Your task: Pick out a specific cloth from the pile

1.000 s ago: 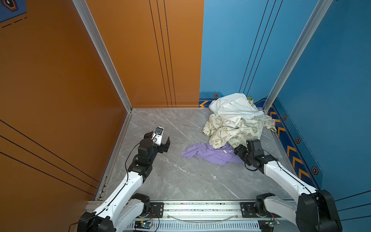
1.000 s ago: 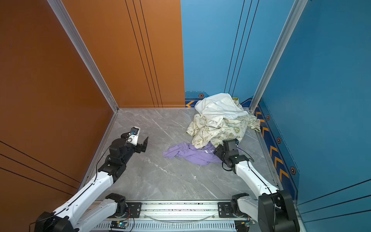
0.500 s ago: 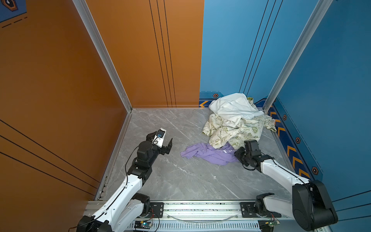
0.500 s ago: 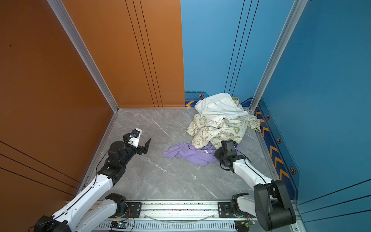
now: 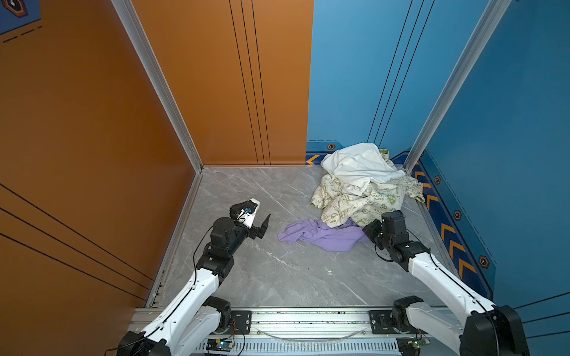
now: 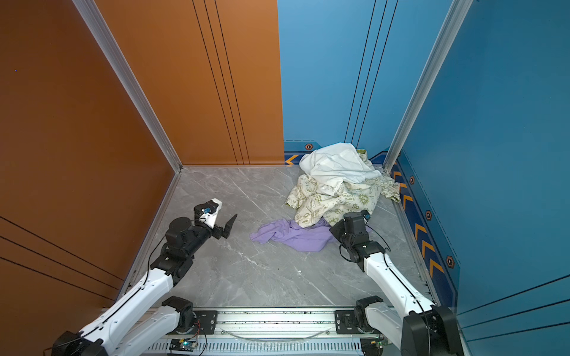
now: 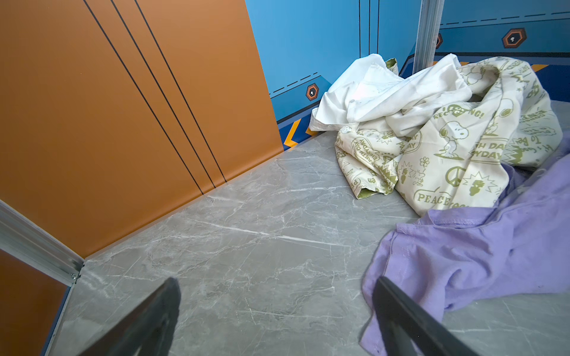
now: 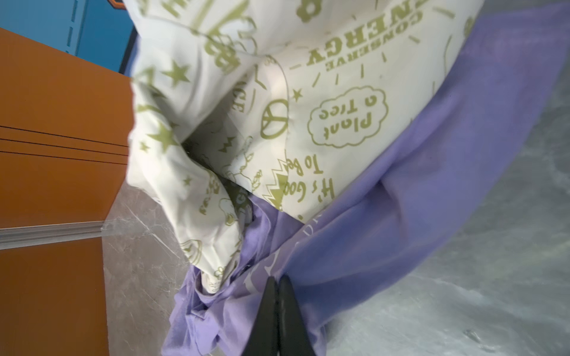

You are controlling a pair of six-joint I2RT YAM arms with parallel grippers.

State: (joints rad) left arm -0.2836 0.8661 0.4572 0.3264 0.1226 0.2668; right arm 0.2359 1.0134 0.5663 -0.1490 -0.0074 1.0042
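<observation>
Lilac fabric is nipped between the tight-closed jaws of our right gripper (image 8: 277, 279), right of centre in both top views. Our left gripper (image 7: 276, 280) gapes wide and empty. The cloth (image 5: 324, 239) sprawls between them on the floor (image 5: 277, 277), its far edge under the pile (image 5: 361, 191) in the back right corner.

cream cloth (image 7: 438, 172) — green print is read: "PEACE", "EARTH DAY", "Plant a Tree", "CONSERVE ENERGY"; lilac cloth (image 8: 416, 215) — white lettering unread.

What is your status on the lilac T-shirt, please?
Right claw shut on the lilac T-shirt. Left claw open, apart from it. Cream doodle cloth overlies its far edge, white shirt on top.
</observation>
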